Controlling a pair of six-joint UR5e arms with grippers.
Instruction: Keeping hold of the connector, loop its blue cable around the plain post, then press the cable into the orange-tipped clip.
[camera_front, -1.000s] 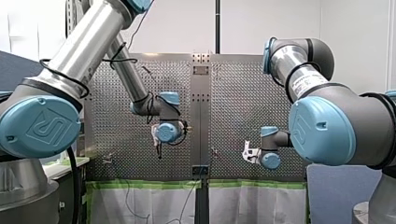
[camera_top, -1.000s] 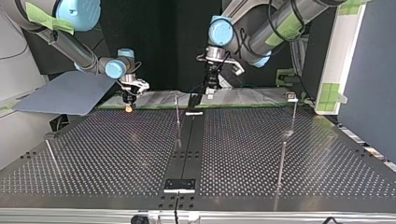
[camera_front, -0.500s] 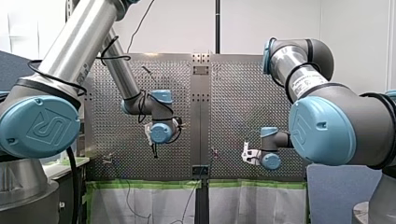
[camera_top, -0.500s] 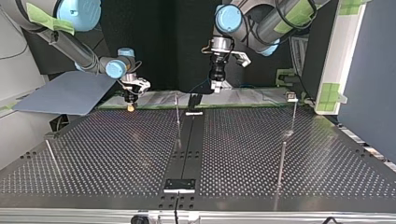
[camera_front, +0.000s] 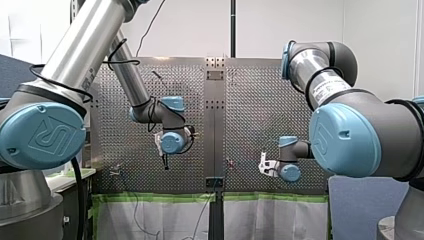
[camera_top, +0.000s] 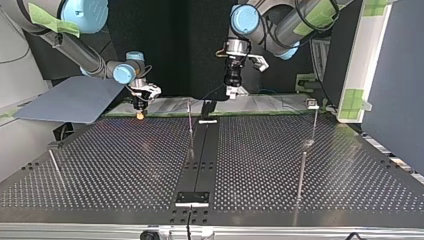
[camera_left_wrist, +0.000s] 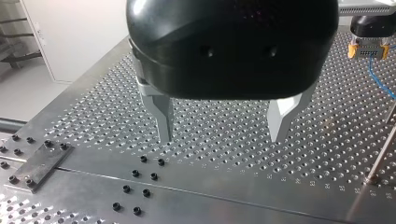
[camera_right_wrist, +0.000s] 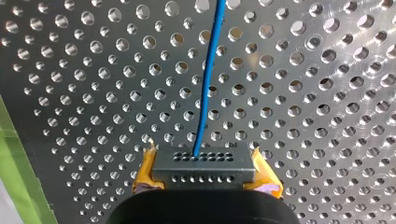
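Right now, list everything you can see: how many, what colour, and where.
perforated table: one, metal, under both arms
centre strip: one, dark, down the table's middle
connector: one, dark grey, in my right gripper's jaws
cable: one, blue, running from the connector ahead over the table
posts: four, thin metal, upright, spread over the table
tape: green, along the table's edge
panel: one, grey-blue, at the top view's left
my left gripper: black, jaws open, empty
my right gripper: yellow pads, jaws shut on the connector

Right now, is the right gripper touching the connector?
Touching. The right wrist view shows the connector squeezed between the right gripper's yellow pads, no gap on either side, with the blue cable leading out ahead.
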